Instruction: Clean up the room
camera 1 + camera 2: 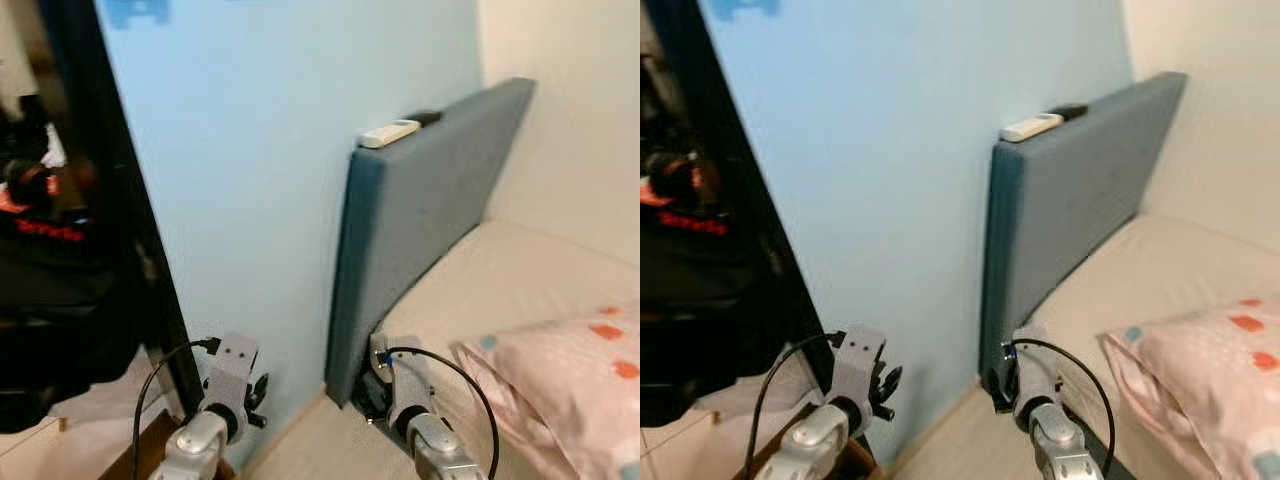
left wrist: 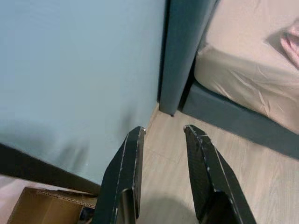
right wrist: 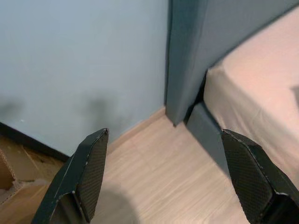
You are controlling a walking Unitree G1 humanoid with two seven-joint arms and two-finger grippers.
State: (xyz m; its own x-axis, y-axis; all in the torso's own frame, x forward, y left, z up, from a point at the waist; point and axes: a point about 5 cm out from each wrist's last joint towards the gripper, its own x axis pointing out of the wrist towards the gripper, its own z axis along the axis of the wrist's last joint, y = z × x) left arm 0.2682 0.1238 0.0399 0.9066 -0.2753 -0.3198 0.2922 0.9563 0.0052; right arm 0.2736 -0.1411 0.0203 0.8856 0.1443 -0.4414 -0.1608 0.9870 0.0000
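One white remote [image 1: 388,132], one pillow [image 1: 570,375], one headboard [image 1: 420,220] — and one cardboard box [image 2: 46,207].

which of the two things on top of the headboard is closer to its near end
The white remote. It lies at the near end of the headboard; the dark object sits just behind it, farther along the top.

1. Bed [image 1: 500,290] with beige sheet, pink patterned pillow [image 1: 570,370] lying near its front edge.
2. Blue headboard [image 1: 420,220], white remote [image 1: 388,132] and a dark object [image 1: 424,117] resting along its top edge.
3. Light wood floor [image 3: 159,177] beside the bed.
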